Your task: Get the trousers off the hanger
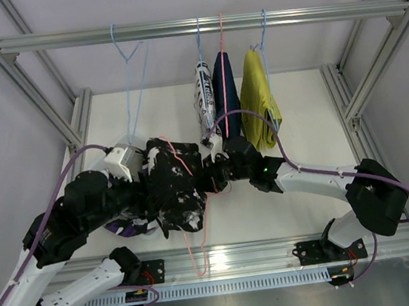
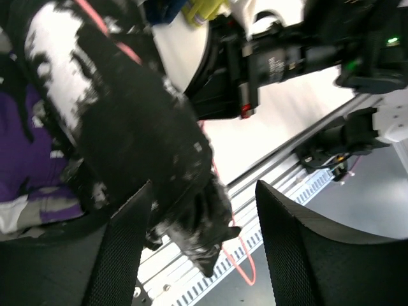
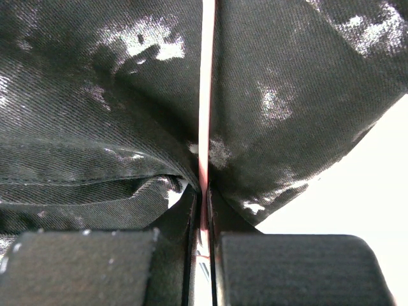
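Observation:
The black trousers with white speckles [image 1: 173, 191] hang on a pink hanger [image 1: 200, 264] that is off the rail, its hook low over the front rail. My right gripper [image 1: 213, 173] is shut on the pink hanger's wire [image 3: 205, 127], with the speckled cloth [image 3: 108, 95] draped on both sides of it. My left gripper [image 2: 204, 255] is open, its fingers [image 2: 124, 255] on either side of the hanging black trousers [image 2: 140, 127], not closed on them. The purple patterned trousers [image 1: 123, 227] lie on the table under my left arm. White-print [image 1: 204, 96], navy [image 1: 225, 93] and yellow [image 1: 260, 99] trousers hang on the rail.
A blue hanger [image 1: 128, 72] hangs on the top rail [image 1: 202, 24] at the left. Frame posts stand at both sides. The aluminium front rail [image 1: 264, 255] runs along the near table edge, just under the pink hanger's hook.

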Robot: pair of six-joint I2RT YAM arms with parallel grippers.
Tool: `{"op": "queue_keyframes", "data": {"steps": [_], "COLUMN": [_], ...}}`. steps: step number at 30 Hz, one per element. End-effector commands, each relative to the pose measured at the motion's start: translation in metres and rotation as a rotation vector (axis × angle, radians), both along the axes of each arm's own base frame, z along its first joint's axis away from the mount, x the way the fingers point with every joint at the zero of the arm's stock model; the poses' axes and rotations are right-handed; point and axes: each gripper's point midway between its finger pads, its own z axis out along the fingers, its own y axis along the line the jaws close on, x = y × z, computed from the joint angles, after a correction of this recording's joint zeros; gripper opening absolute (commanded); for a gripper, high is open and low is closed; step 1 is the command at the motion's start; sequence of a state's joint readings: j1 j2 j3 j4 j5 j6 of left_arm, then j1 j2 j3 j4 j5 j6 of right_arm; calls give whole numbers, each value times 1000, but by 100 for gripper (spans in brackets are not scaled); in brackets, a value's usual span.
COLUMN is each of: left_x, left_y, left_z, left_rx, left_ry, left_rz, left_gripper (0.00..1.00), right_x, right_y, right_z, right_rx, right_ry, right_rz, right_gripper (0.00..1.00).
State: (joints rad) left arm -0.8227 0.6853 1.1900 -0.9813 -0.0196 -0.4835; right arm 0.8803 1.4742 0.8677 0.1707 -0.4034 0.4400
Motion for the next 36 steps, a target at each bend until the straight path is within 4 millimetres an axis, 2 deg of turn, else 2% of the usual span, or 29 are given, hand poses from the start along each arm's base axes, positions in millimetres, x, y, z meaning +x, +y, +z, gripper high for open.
{"op": "queue_keyframes", "data": {"steps": [1, 8, 13, 16, 23, 24, 27, 28, 31, 35, 36], "left_x": [3, 4, -1, -5, -10, -9, -6, -5, -3, -2, -2], "left_y": [9, 13, 3, -6, -22, -23, -23, -23, -24, -23, -22], "left_z": [-14, -40, -65, -72, -68, -69, -72, -73, -78, -84, -86], "left_rx": [27, 105, 121, 107, 39, 40, 50, 52, 57, 68, 70], "left_ry": [40, 117, 177, 199, 209, 208, 205, 205, 208, 213, 215], "left_rz": [73, 108, 65, 27, -28, -27, -15, -12, -5, 7, 7], "left_gripper": [71, 79, 80, 79, 74, 72, 44, 32, 15, 2, 1], "right_x": [1, 0, -1, -2, -2, -2, -3, -4, -4, -6, -6], "right_y": [-5, -7, -7, -7, -7, -7, -7, -7, -8, -8, -9], "right_z": [-1, -2, -2, -3, -7, -8, -9, -9, -10, -10, -11], "right_rx": [-12, -14, -9, -12, -14, -15, -15, -14, -18, -18, -25], "right_ry": [-18, -23, -23, -24, -21, -19, -14, -16, -15, -12, -7], "right_rz": [-11, -7, 0, 2, 2, 5, 7, 9, 8, 14, 14], "right_gripper": [0, 0, 0, 0, 0, 0, 0, 0, 0, 4, 18]}}
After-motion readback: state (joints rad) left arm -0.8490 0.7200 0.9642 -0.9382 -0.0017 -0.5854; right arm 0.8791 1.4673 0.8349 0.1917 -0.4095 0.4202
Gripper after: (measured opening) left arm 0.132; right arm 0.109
